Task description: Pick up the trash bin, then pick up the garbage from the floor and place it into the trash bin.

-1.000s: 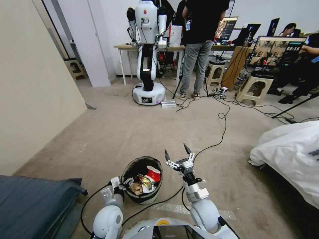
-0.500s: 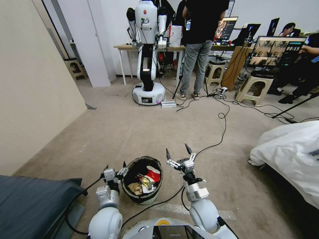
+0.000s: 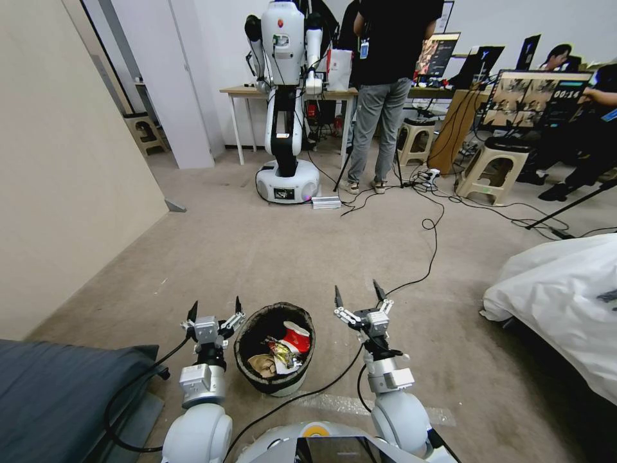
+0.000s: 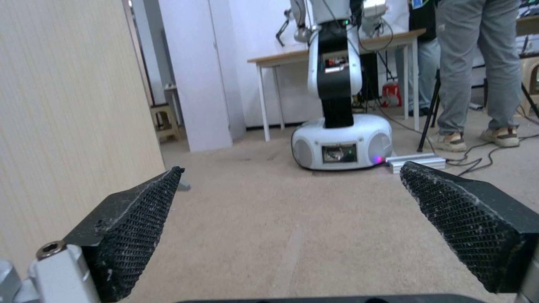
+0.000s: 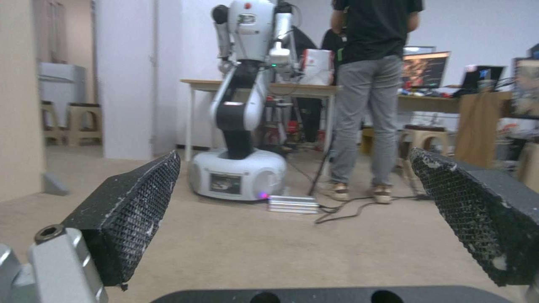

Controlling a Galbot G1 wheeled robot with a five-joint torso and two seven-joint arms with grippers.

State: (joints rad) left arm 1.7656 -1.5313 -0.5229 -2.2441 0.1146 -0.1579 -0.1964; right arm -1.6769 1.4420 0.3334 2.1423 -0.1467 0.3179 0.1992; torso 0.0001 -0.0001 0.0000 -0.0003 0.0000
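The trash bin (image 3: 256, 381), small and round with a black bag over its rim, stands on the carpet between my two arms. Garbage (image 3: 283, 350) lies inside it: a red-white packet, a shiny yellow wrapper and a brown crumpled piece. My left gripper (image 3: 214, 310) hovers open just left of the bin's rim, apart from it. On the bin's right my right gripper (image 3: 357, 296) is open too, holding nothing. Both wrist views look forward over the floor between spread fingertips (image 4: 134, 235) (image 5: 126, 223).
Another white robot (image 3: 285, 96) stands ahead by a table, a person beside it. Cables (image 3: 427, 225) trail over the carpet. A beige wall panel (image 3: 58, 161) is on the left, a dark cushion (image 3: 58, 392) at lower left, a white bag heap (image 3: 565, 302) on the right.
My left gripper has let go of the bin's rim, risen and opened. The right gripper has shifted slightly right. The bin stays put.
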